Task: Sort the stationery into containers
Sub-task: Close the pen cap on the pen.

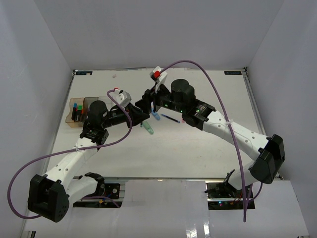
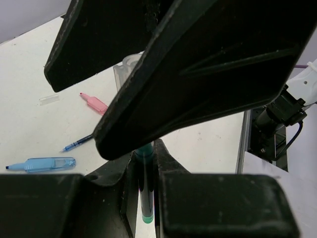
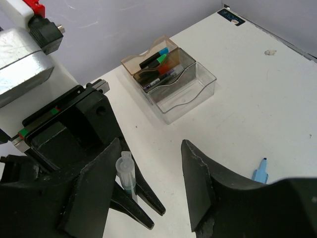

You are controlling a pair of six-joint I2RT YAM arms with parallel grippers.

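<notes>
The left arm [image 1: 99, 119] hides the right end of the containers [image 1: 78, 105] from above, and a finger [image 3: 228, 198] of the right gripper [image 3: 151, 146] covers all but the tip end of a blue piece [image 3: 259, 174].

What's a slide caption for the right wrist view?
Left gripper holds a pen up inside the open right gripper, sorting boxes beyond.

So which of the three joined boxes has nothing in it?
The clear end box; the amber box at the other end holds several markers, and the grey middle box holds pens.
</notes>
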